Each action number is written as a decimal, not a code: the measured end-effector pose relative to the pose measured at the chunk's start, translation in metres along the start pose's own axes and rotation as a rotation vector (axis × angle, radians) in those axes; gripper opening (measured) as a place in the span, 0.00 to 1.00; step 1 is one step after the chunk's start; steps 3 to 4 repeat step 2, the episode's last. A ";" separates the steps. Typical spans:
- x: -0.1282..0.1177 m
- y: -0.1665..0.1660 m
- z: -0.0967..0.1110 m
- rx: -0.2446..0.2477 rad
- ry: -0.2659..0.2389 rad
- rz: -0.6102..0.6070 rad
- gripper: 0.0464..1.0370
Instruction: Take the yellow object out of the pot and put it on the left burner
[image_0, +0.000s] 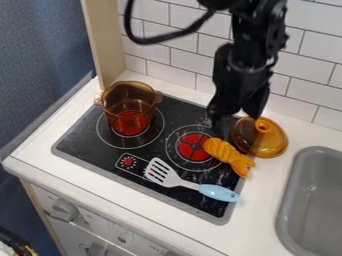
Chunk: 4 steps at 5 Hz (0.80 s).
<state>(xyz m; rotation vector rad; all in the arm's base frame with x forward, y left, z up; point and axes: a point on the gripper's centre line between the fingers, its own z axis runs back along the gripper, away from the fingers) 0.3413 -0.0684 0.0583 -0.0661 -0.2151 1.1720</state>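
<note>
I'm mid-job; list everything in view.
Translucent amber pot: one, left burner
Ridged toy: one, yellow-orange, partly over right burner
Translucent lid: one, amber, right of that burner
Slotted spatula: one, white, light-blue handle, stovetop front
Stovetop: one, black, on white counter
Sink: one, grey, right
Tiled wall: one, white, behind
Front knobs: grey, below counter
Gripper: one, black, beside lid

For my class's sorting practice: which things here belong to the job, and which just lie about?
Job:
- yellow-orange ridged toy, at the right burner
- transparent amber pot, on the left burner

Lying about:
- transparent amber lid
- white slotted spatula, blue handle
</note>
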 end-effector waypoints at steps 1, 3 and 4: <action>0.004 0.001 0.011 0.011 -0.019 0.018 0.96; 0.004 0.001 0.011 0.011 -0.017 0.019 0.96; 0.004 0.001 0.011 0.011 -0.017 0.019 0.96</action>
